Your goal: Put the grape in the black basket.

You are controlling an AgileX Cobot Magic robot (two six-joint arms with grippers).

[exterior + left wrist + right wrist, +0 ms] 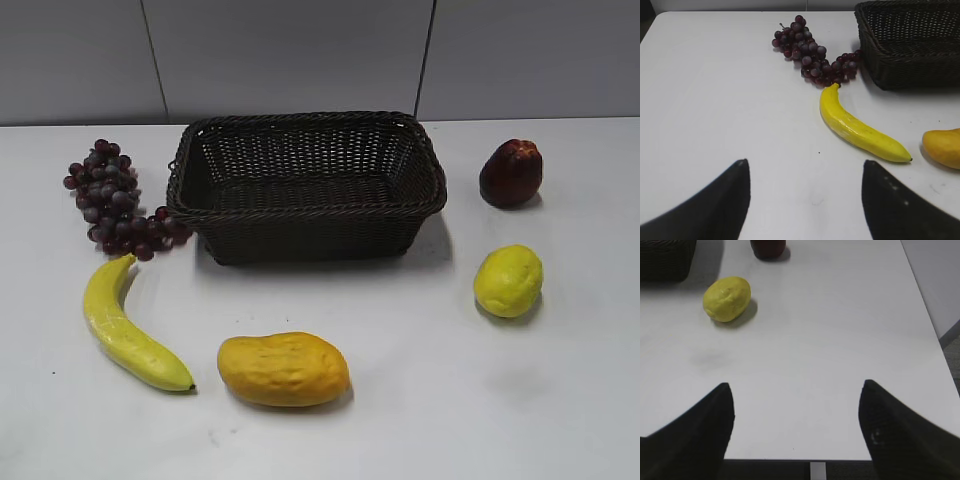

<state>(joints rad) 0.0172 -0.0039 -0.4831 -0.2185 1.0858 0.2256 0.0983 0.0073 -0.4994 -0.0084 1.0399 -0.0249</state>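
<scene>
I count six things on the white table [420,420]: one bunch of grapes [112,200], one black basket [305,185], one banana [125,325], one mango [284,369], one lemon [508,281] and one dark red apple-like fruit [511,173].

The grape bunch is a long cluster of many small round berries, dark purple-red with a dusty bloom on some, and a short bit of stem shows at its far end. It lies flat on the table, ahead of my left gripper [805,197] and well apart from it. Its near end all but touches the tip of the banana, and its right-hand berries sit just beside the basket's outer wall. The basket is dark woven wicker with flared sides and a braided rim; it stands ahead and to the right of my left gripper.

My left gripper has its two dark fingers [715,205] spread wide, with bare table between them. It holds nothing and touches nothing. The banana lies ahead of it, curving away to the right, and the mango shows at the right edge of its view.

My right gripper [795,425] is also spread wide and holds nothing, over the near edge of the table. The lemon sits ahead and to its left, the red fruit farther ahead beyond it, and a corner of the basket at the far left.
</scene>
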